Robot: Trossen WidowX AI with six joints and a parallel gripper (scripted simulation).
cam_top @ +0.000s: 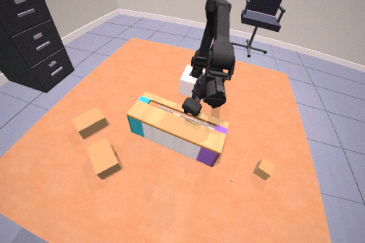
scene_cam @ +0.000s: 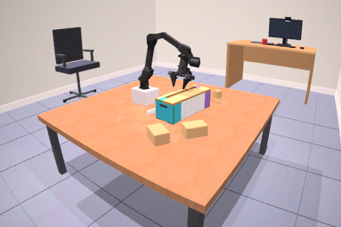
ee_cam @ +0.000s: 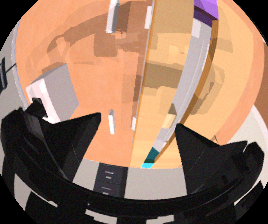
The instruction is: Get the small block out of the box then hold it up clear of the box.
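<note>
The long box (cam_top: 170,123) (scene_cam: 195,107) (ee_cam: 171,30) stands on the table, with a wooden top, a teal end and a purple end. A narrow slot runs along its top. A small pale tan piece (ee_cam: 171,116), likely the block, shows through the slot in the wrist view, nearer the teal end; the pale front panel does not show it clearly. My gripper (scene_cam: 179,86) (ee_cam: 139,122) is open and empty, pointing down just above the box's top near its back side. In the wrist view the fingertips stand either side of the back edge of the top.
Two tan blocks (cam_top: 90,122) (cam_top: 103,158) lie off the teal end. A smaller tan cube (cam_top: 264,168) (scene_cam: 217,94) and a thin stick (cam_top: 240,165) lie beyond the purple end. The arm's white base (scene_cam: 145,96) stands behind the box. A white bar (scene_cam: 151,111) is beside the teal end.
</note>
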